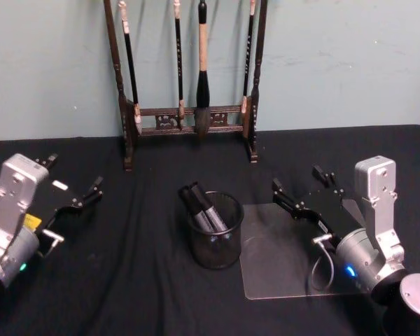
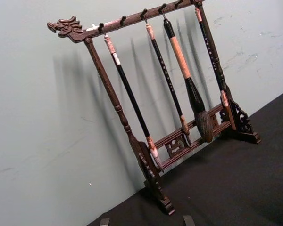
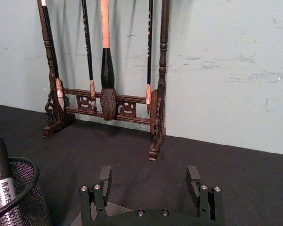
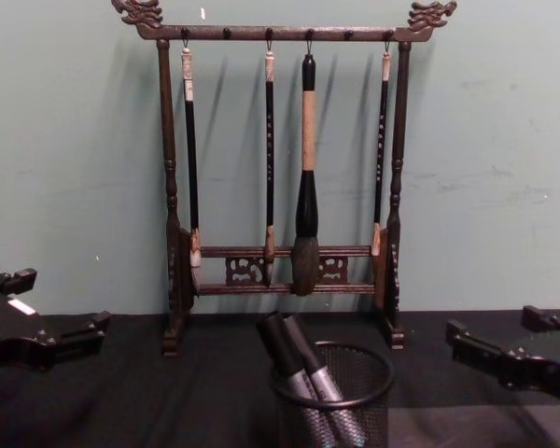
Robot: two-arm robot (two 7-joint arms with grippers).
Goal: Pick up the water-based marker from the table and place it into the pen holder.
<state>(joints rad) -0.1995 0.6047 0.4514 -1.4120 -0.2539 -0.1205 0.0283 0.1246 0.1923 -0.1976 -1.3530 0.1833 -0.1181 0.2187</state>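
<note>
At the far left we see our left gripper [image 1: 73,185] hanging over the black table [image 1: 126,280], its fingers spread wide with nothing between them; the dark cloth around and ahead of it is bare as far as the pen holder. In the chest view the same gripper [image 4: 47,322] comes in from the left edge, low over the surface.

Behind, against the pale green wall, the wooden brush rack [image 1: 189,122] stands near the table's back edge, four brushes hanging from its top bar. Open cloth lies between its feet and the holder.

In the middle sits the pen holder [image 1: 215,241], a round cup of black wire mesh, upright. Two dark markers [image 1: 204,208] already stand in it, leaning toward the left and back, their caps rising above the rim. The chest view shows them [image 4: 303,373] side by side, grey barrels inside the mesh.

Just right of the holder a clear plastic sheet [image 1: 287,269] lies flat on the table, its left edge close to the cup.

Over the sheet's upper right part we find our right gripper [image 1: 304,192], fingers parted and holding nothing. The markers lie to its left, well apart from it, inside the holder. The table's right edge lies beyond the arm
</note>
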